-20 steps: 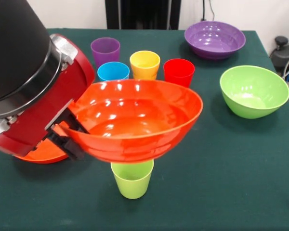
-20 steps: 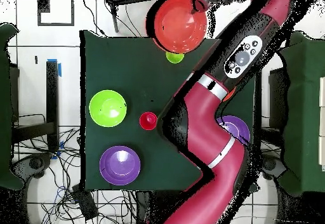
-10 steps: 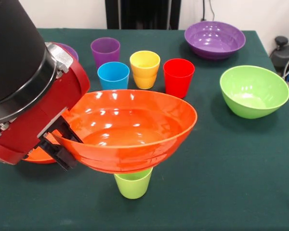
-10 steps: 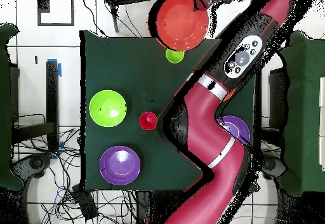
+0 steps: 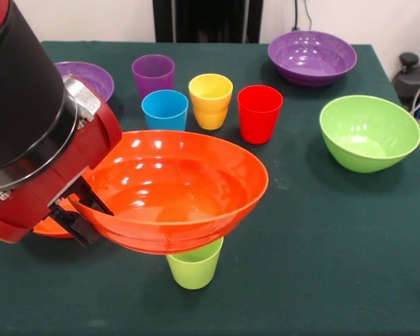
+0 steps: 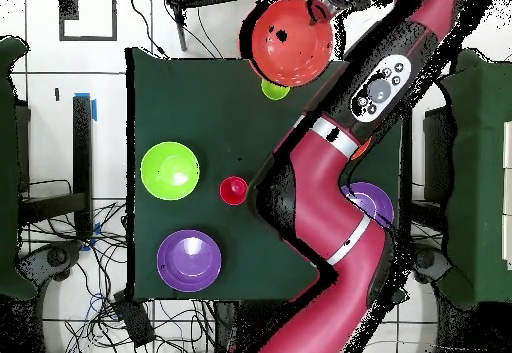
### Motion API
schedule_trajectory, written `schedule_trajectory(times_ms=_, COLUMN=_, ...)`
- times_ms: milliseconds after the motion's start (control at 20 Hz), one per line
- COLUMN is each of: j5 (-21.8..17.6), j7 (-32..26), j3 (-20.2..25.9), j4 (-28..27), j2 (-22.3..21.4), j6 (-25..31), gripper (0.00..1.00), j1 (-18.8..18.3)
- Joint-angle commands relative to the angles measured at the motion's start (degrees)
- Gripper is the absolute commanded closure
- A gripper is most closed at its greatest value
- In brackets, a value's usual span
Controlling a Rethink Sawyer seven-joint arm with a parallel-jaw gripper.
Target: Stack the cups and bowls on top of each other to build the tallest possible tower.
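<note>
1. Nearest you, the light green cup [image 5: 193,264] stands upright on the green table [image 5: 336,266], near the front edge, a little left of centre.
2. Right over it hangs the big orange bowl [image 5: 171,189], tilted, its underside well above the cup's rim.
3. At the bowl's left rim, your gripper [image 5: 77,213] is pinching the bowl's edge, black fingers clamped on the wall, with the red and black arm [image 5: 35,133] filling the left side.
4. Behind the gripper, a second orange bowl [image 5: 52,225] peeks out at the left, flat on the table.
5. Mid-table, look at the row: blue cup [image 5: 164,110], yellow cup [image 5: 210,100] and red cup [image 5: 259,112], all upright, close together.
6. Out to the right, the light green bowl [image 5: 369,133] sits alone, well apart from the cups.
7. Farther back, the purple cup [image 5: 153,75] stands just behind the blue one.
8. Far left, a purple bowl [image 5: 87,77] is partly hidden by the arm; far right, the other purple bowl [image 5: 312,57] sits by the far edge.
9. From overhead, the orange bowl covers only part of the green cup [image 6: 274,90].
</note>
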Motion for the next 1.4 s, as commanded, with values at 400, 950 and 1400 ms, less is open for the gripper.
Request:
schedule_trajectory(times_ms=400, j5=-5.55, j7=-15.67, j3=-8.31, j4=-5.56, j2=1.28, j6=7.01, gripper=1.00, j1=1.92)
schedule_trajectory(times_ms=950, j5=-5.95, j7=-15.60, j3=-7.94, j4=-5.61, j2=1.85, j6=13.57, gripper=1.00, j1=2.16)
schedule_trajectory(times_ms=1400, j5=-5.55, j7=-15.80, j3=-7.70, j4=-5.82, j2=2.18, j6=15.26, gripper=1.00, j1=2.27)
